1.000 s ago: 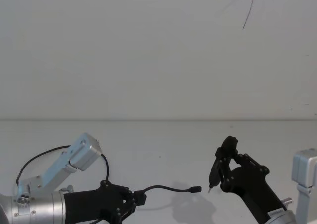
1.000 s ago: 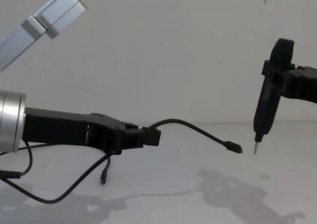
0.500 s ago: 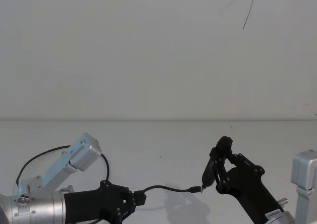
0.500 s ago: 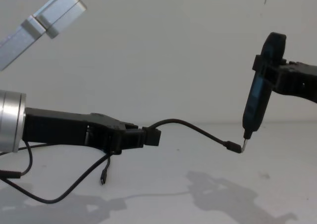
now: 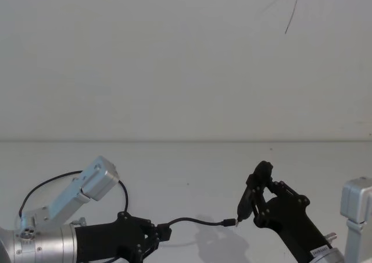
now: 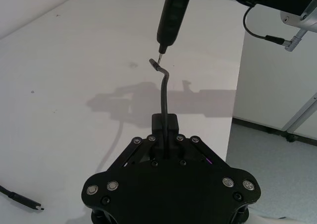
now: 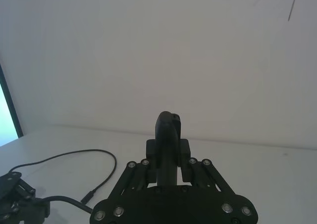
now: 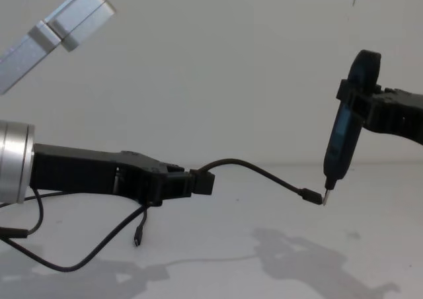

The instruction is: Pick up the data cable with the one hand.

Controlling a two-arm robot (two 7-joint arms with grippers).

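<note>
My left gripper (image 5: pixel 160 235) (image 8: pixel 198 183) (image 6: pixel 164 130) is shut on the data cable (image 5: pixel 192 219) (image 8: pixel 258 170) (image 6: pixel 163 92), held just above the white table. From the grip the thin black cord arcs out toward the right arm. It ends in a small plug (image 8: pixel 309 195) (image 6: pixel 154 62). My right gripper (image 5: pixel 264 208) (image 7: pixel 167 157) is shut on a slim black pointed tool (image 8: pixel 344 140) (image 7: pixel 167 135). The tool's metal tip sits right at that free plug. Another stretch of black cord with a small plug (image 8: pixel 137 241) hangs under the left gripper.
The white table (image 8: pixel 231 259) runs back to a plain white wall. A loose loop of black cord (image 7: pixel 74 157) lies on the table near the left arm. A silver arm link (image 8: pixel 59 21) hangs at the upper left, and a silver block (image 5: pixel 356 205) stands at the right edge.
The right gripper has carried the pointed tool left until its tip reached the cable's free plug. Over the last half second it barely moved. The left gripper has held still.
</note>
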